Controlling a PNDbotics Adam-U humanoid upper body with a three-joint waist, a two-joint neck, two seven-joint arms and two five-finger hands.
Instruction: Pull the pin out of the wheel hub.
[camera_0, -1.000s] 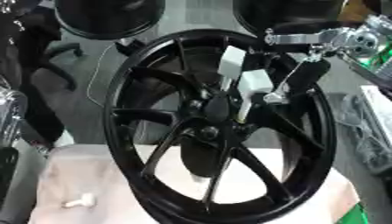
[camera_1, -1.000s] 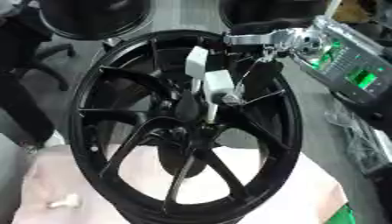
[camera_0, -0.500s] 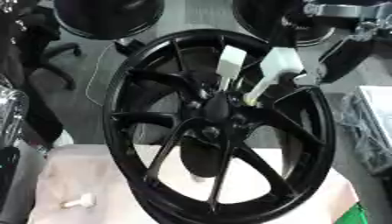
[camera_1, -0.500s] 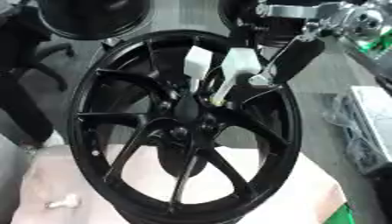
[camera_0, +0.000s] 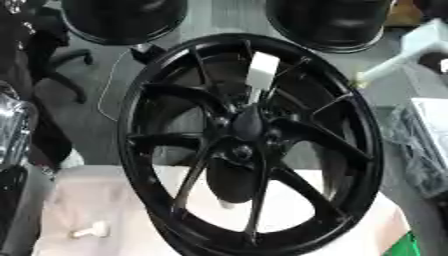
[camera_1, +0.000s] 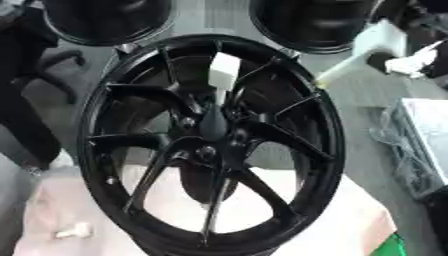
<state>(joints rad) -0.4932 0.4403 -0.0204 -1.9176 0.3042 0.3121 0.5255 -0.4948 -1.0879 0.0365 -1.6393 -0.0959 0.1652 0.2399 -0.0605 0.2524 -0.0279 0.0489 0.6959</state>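
Right eye view gives you the clearest look at your right robot hand (camera_1: 418, 60): it sits at the upper right edge, blurred, and appears to be closed around the thick end of a white pin (camera_1: 363, 55), whose thin shaft slants down and to the left from that hand. The pin is clear of the wheel hub (camera_1: 213, 131) and hangs just beyond the upper right rim of the black wheel (camera_1: 324, 150). The hub lies well down and to the left of your hand, at the meeting of the spokes. A second white pin (camera_1: 223, 72) stands in the wheel above the hub, also left of your hand. The wheel stands on a table (camera_1: 350, 220) under a pale cloth, with a small white object (camera_1: 72, 231) near the cloth's lower left. Your left robot hand is only just visible, blurred, at the top left corner of the left eye view.
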